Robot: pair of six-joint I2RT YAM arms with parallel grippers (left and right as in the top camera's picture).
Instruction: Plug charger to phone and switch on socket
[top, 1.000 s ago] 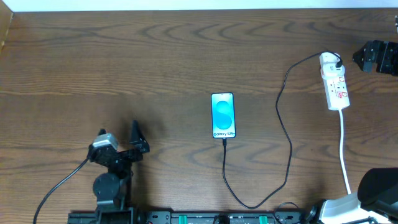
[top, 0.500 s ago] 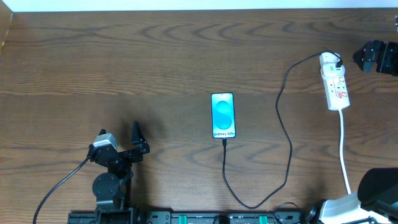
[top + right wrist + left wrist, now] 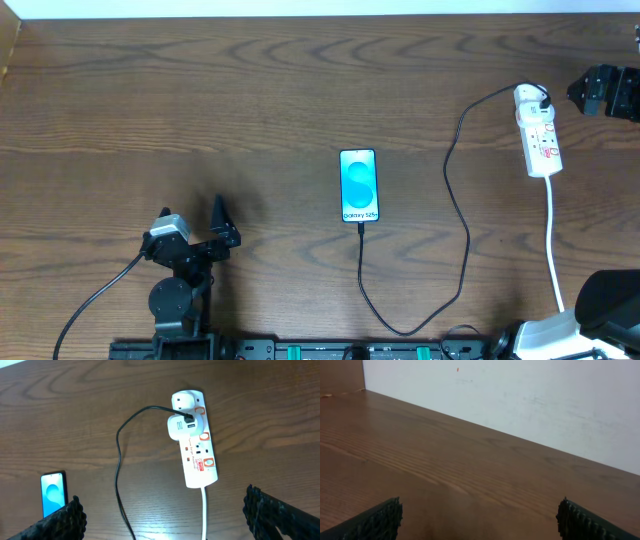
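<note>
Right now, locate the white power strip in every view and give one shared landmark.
Overhead: white elongated power strip, far right, upper half.
Left wrist: not in it.
Right wrist: strip sits upper centre-right.
Shared landmark: thin black cable plugged in at the strip's end, in overhead and right wrist.

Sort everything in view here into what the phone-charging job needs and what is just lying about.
For the job: slim blue-screened smartphone; long thin black charger cable, running from phone to strip; white elongated power strip with red marks, white adapter plugged in.
Just there: strip's thick white cord; brown wooden table; white wall.
</note>
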